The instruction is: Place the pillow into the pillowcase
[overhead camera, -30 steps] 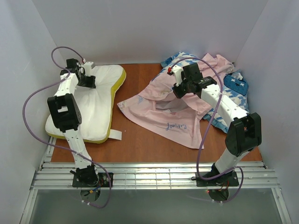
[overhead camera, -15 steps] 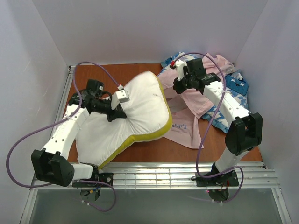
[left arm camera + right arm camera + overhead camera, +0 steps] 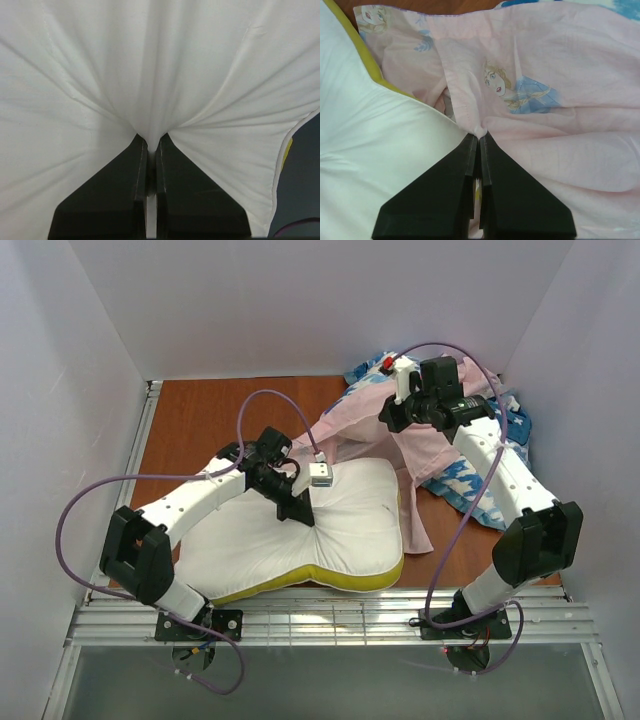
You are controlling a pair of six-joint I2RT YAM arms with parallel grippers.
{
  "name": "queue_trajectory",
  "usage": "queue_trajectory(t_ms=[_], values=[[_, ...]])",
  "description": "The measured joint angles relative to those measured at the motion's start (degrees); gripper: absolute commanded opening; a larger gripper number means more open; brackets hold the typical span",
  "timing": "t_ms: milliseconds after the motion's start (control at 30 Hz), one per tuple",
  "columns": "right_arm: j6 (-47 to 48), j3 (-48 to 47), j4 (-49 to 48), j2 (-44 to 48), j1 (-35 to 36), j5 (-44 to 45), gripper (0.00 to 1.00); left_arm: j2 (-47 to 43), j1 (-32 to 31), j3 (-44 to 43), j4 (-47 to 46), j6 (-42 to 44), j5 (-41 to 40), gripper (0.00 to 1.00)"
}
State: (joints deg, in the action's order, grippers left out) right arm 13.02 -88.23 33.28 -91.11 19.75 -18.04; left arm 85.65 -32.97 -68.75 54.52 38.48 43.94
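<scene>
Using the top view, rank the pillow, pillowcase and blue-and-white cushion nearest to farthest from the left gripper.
1. The pillow, pinched by the left gripper.
2. The pillowcase, to the right and farther back.
3. The blue-and-white cushion, far right, partly under the pillowcase.

Cushion, blue with cloud-like white patches: lies just right of the right gripper. Worktop, reddish-brown wood: showing left of it.

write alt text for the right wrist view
The black right gripper is shut on a pinch of the pale pink pillowcase, which is printed with a blonde princess face. The white pillow, yellow along its edge, fills the lower left.
</scene>
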Motion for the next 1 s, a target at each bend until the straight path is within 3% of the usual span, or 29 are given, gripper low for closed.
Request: queue_trajectory(t_ms=[167,367,667,900,933,967,1000], values=[[-0.09,1.44,-0.59,3.1,-0.72,-1.01,0.01,2.4,-0.35,0.0,-3.72,-5.4,-0.85,0.0],[1.75,8.52,-0.37,7.3,-1.03,-1.92,0.01,3.56,3.67,-0.79,-11.04,-14.14,-1.86,0.0],[2.8,11.34,-0.61,8.11,-1.03,-3.32,0.01,5.84,5.18,-3.54,-21.14,-27.74,-15.98,0.0],[0.61,7.39,-1.09,2.27,-1.03,-6.54,0.01,10.91,-0.02,-5.33,-27.15,-32.13,-27.43,0.0],[0.46,7.39,-1.14,1.73,-1.03,-6.78,0.06,11.65,-0.55,-5.33,-27.71,-32.74,-28.48,0.0],[0.28,7.39,-0.96,1.4,-1.03,-6.86,0.21,12.33,-0.81,-5.35,-28.2,-33.42,-29.14,0.0],[-0.11,7.39,-0.7,1.31,-1.03,-6.71,0.28,12.87,-0.9,-5.35,-28.68,-34.12,-29.62,0.0]])
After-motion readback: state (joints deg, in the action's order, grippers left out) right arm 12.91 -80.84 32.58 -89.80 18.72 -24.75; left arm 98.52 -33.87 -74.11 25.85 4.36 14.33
